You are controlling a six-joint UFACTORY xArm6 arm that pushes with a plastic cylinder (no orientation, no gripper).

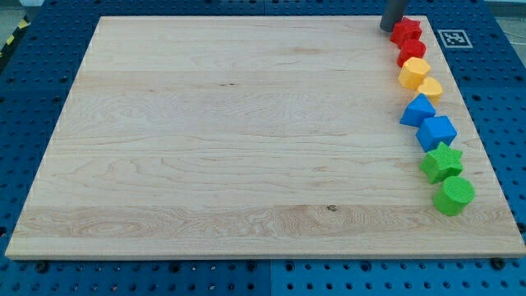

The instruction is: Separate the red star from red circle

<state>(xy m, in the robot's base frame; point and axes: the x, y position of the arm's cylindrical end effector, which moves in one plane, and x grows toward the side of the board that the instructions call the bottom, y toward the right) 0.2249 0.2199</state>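
Table [246, 140]: pale wood, lying on blue perforated base [33, 279]. Along the view's right edge, top to bottom: red star; red circle; two yellow blocks [414, 71] [430, 89], touching; blue triangle [417, 110]; blue block [436, 131]; green star [442, 161]; green circle [454, 196]. Black-and-white marker tag [454, 38] off the table's top right corner.

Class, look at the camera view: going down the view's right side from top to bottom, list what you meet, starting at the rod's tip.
My tip, just left of the red star → red star → red circle → yellow block → smaller yellow block → blue triangle → blue block → green star → green circle.
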